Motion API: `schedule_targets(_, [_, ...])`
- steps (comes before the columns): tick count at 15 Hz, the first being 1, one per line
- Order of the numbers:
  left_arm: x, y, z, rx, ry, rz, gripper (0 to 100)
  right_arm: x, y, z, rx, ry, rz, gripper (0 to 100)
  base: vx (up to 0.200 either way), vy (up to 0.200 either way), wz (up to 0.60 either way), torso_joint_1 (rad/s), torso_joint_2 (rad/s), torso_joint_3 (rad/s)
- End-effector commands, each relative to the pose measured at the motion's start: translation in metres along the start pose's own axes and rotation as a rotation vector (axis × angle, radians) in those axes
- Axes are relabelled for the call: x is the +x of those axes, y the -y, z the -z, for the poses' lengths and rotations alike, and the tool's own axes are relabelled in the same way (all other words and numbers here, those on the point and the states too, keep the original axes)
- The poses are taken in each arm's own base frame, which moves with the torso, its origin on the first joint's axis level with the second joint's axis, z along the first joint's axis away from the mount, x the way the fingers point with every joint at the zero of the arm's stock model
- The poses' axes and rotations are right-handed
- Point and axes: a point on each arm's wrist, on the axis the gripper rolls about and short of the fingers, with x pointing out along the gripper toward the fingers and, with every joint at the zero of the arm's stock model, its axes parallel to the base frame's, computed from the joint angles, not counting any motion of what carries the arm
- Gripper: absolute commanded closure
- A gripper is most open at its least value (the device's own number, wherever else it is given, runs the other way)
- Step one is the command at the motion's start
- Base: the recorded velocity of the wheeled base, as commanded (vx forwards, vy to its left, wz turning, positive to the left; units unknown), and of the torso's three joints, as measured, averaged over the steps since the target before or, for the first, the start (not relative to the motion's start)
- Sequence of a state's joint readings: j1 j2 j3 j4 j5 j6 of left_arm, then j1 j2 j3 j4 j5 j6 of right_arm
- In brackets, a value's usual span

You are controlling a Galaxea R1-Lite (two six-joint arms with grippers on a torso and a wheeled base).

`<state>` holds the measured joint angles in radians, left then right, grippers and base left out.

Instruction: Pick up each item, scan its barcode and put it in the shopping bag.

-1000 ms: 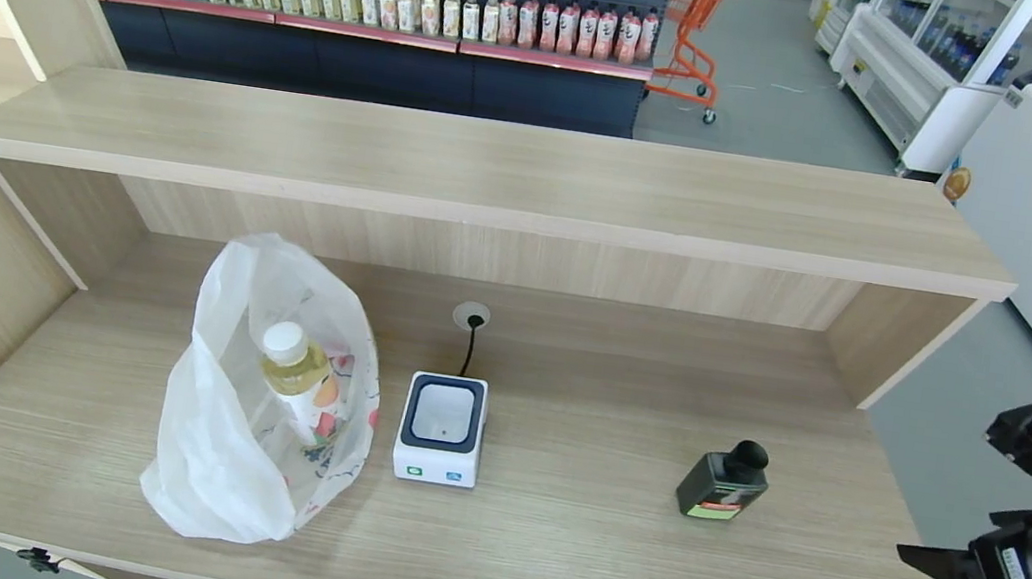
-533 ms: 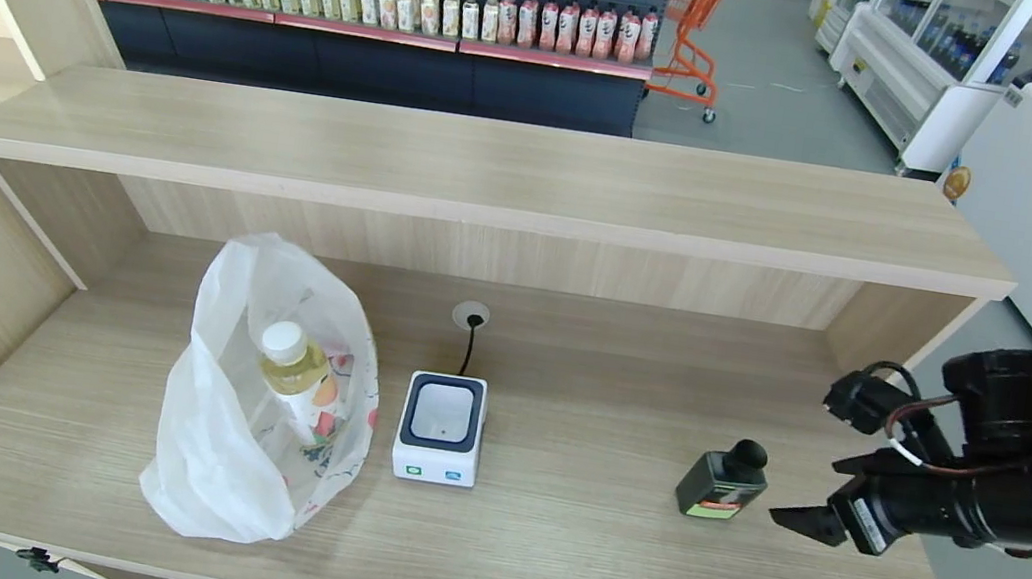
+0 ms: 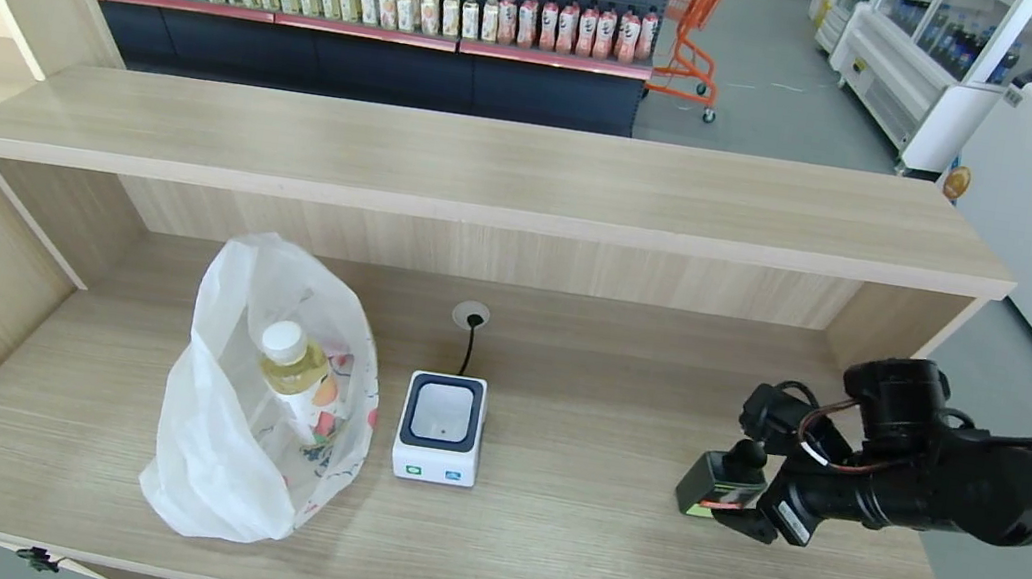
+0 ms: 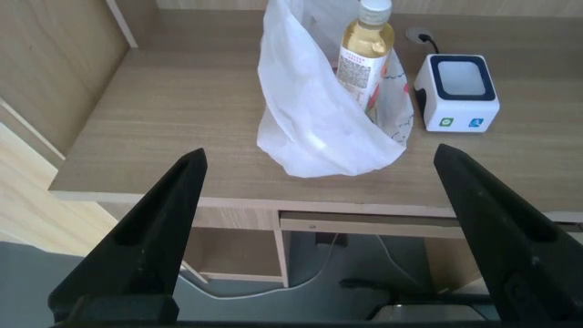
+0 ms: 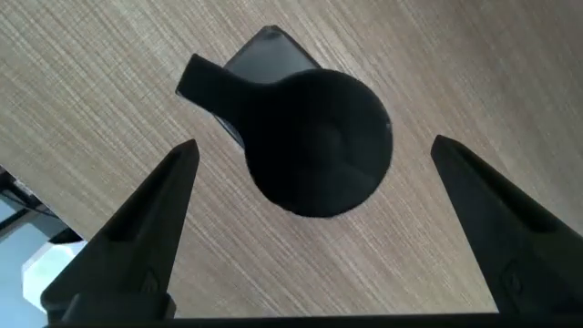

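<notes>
Wide gap on counter [image 3: 582, 541] between scanner [image 3: 441, 425] and dark bottle [image 3: 703, 479], upper shelf [image 3: 492, 175] overhanging behind, shopping bag [image 3: 221, 450] beside scanner

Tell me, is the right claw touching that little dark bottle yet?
Apart. In the right wrist view the open right gripper straddles the dark bottle, with bare counter showing between the bottle and the gripper on both sides.

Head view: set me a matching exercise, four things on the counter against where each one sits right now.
Things:
1. drink bottle
2. barcode scanner
3. dark bottle
4. shopping bag

Places:
a. left part of the counter, mouth open
b. inside the shopping bag
c. middle of the counter, cable running back
d. right part of the counter, upright

Pairs: 1-b, 2-c, 3-d, 4-a
</notes>
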<state>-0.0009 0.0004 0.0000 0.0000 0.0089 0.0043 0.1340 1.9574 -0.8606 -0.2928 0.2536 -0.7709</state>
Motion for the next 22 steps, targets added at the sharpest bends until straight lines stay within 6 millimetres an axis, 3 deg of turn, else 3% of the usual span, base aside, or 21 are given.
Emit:
schedule_targets(1, [0.0,0.0,0.0,0.0,0.0,0.0,0,0.02,-0.005,0.0,-0.011,-0.005,-0.031,0,0.0,0.0,0.0,0.0,0.0,0.0])
schedule_targets(8, [0.0,0.0,0.0,0.0,0.0,0.0,0,0.044,-0.002,-0.018,-0.042,0.055,-0.047,0,0.0,0.0,0.0,0.0,0.0,0.0])
schedule_targets(9, [0.0,0.0,0.0,0.0,0.0,0.0,0,0.044,-0.002,-0.018,-0.044,0.059,-0.052,100,0.0,0.0,0.0,0.0,0.0,0.0])
schedule_targets(12, [0.0,0.0,0.0,0.0,0.0,-0.001,0,0.042,-0.005,-0.021,-0.041,0.07,-0.06,100,0.0,0.0,0.0,0.0,0.0,0.0])
schedule_targets(16, [0.0,0.0,0.0,0.0,0.0,0.0,0,0.022,-0.012,-0.017,-0.027,0.078,-0.07,100,0.0,0.0,0.0,0.0,0.0,0.0])
schedule_targets(18, [0.0,0.0,0.0,0.0,0.0,0.0,0,-0.008,-0.009,-0.03,0.049,0.156,-0.051,100,0.0,0.0,0.0,0.0,0.0,0.0])
schedule_targets(19, [0.0,0.0,0.0,0.0,0.0,0.0,0,-0.035,-0.006,-0.035,0.105,0.198,-0.011,100,0.0,0.0,0.0,0.0,0.0,0.0])
schedule_targets(22, [0.0,0.0,0.0,0.0,0.0,0.0,0,-0.107,-0.011,-0.017,0.103,0.309,0.177,100,0.0,0.0,0.0,0.0,0.0,0.0])
